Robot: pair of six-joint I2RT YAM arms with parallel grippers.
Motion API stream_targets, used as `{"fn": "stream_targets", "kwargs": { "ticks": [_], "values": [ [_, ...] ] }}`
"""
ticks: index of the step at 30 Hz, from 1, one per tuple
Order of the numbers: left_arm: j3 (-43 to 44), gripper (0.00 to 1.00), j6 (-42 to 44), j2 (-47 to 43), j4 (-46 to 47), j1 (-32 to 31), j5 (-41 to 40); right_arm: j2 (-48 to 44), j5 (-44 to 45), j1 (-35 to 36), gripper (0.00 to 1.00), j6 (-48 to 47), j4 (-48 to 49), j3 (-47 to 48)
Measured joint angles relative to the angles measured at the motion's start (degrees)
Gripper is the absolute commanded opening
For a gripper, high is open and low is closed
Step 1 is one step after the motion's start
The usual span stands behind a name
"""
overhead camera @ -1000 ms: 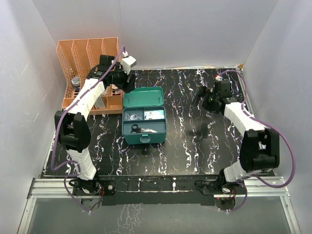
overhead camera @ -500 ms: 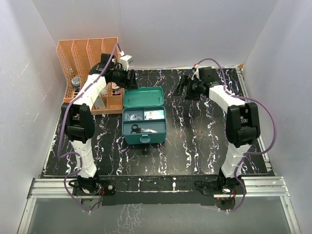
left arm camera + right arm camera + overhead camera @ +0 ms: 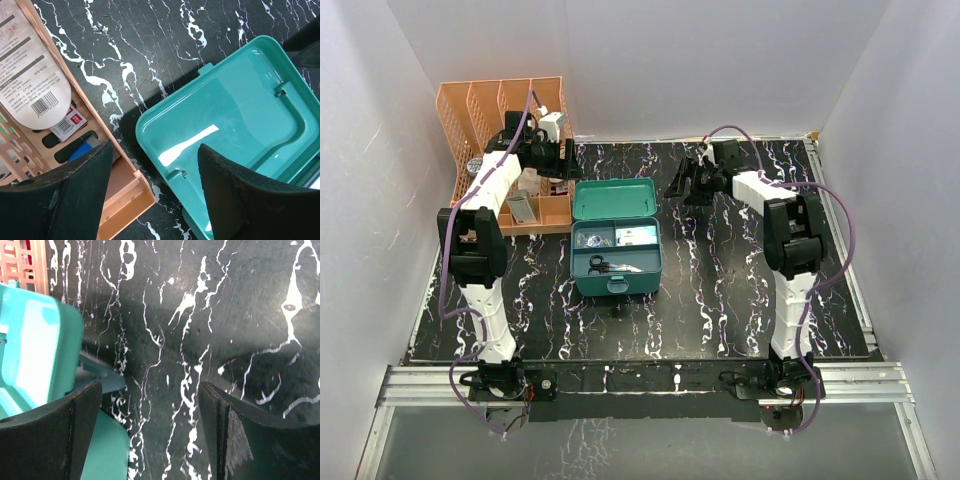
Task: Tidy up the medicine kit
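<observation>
**Kit open at mid-table, both claws spread beside its lid**

Left of the medicine kit (image 3: 617,262), with a strip of table between them, stands the orange slotted rack (image 3: 498,120), at the far left of the black marbled table (image 3: 740,290). In the left wrist view the rack slot nearest the kit holds a white packet with a barcode (image 3: 31,80), a small red-and-white box (image 3: 69,124) and a blue item (image 3: 82,148) too hidden to name.

The left gripper (image 3: 566,168) hangs over the gap between the rack and the kit's far left corner. Its fingers (image 3: 75,200) stand apart with nothing between them. Below them lie the rack's edge, the strip of table and the corner of the lid.

The kit sits at the middle of the table, open. Its lid (image 3: 613,198) is swung back on the far side, inner face up; whether it rests on the table I cannot tell. The latch (image 3: 617,286) faces the arm bases. In the darker tray, black-handled scissors (image 3: 604,264) lie in the long near compartment and a clear packet (image 3: 588,238) in the far left one. The white item (image 3: 638,235) in the far right one is too small to identify.

The right gripper (image 3: 678,186) is close to the table just right of the lid's far right corner. Its jaws are spread and hold nothing. Its wrist view shows the lid's rounded corner at the left and bare table between the fingers.
</observation>
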Motion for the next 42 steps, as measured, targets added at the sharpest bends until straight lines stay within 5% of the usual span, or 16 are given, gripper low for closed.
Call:
{"fn": "stream_targets", "kwargs": {
  "ticks": [6,12,24,35,42],
  "values": [
    [0.00,0.65,0.02,-1.22,-0.76,0.24,-0.33,6.78,-5.75,0.00,0.66,2.27,4.59,2.10],
    [0.24,0.59,-0.28,-4.90,-1.66,1.62,-0.33,8.90,-10.12,0.15,0.34,4.39,9.55,2.10],
    [-0.20,0.58,-0.85,-8.24,-1.64,3.74,-0.35,14.49,-20.28,0.90,0.00,14.47,22.77,1.90],
    [-4.04,0.57,-0.85,-10.36,-1.70,5.40,-0.24,18.75,-27.96,1.16,0.00,49.77,68.65,-2.01],
    [-4.26,0.56,-0.85,-11.69,-1.62,6.25,-0.09,19.30,-30.64,1.18,0.00,58.95,80.43,-2.05]
  ]
}}
